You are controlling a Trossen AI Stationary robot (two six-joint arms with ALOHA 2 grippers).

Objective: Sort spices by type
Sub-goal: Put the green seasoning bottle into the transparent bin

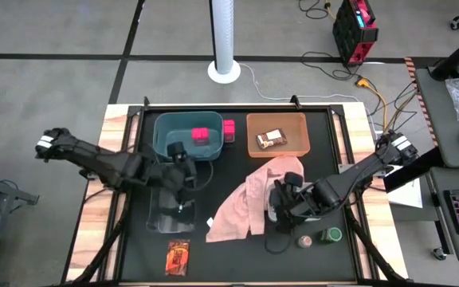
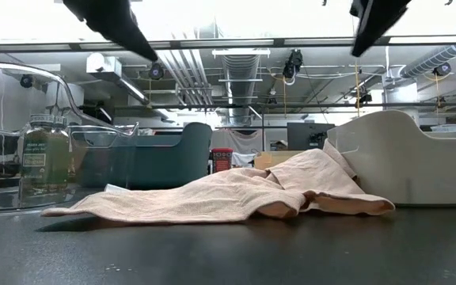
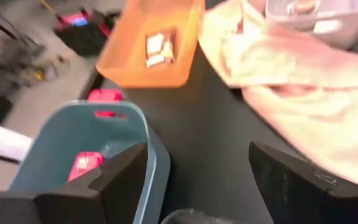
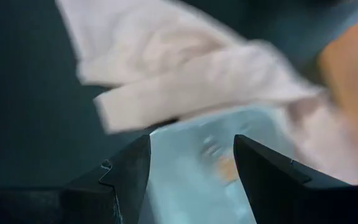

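A pink box (image 1: 201, 134) lies in the teal bin (image 1: 166, 127), and a second pink box (image 1: 229, 130) stands just outside the bin's right wall. Brown packets (image 1: 273, 139) lie in the orange bin (image 1: 297, 127). An orange-red packet (image 1: 178, 257) lies flat near the front edge. A pink-topped jar (image 1: 304, 240) and a green-lidded jar (image 1: 331, 235) stand at the front right. Another jar (image 2: 44, 158) stands in the clear bin (image 1: 159, 219). My left gripper (image 3: 197, 152) hangs open above the table by the teal bin's near right corner. My right gripper (image 4: 191, 143) is open above the grey bin (image 4: 191, 180).
A large pink cloth (image 1: 249, 203) lies crumpled in the table's middle, draped against the grey bin (image 2: 410, 166). The teal and orange bins line the far edge. A bare dark strip runs along the front edge between the packet and the jars.
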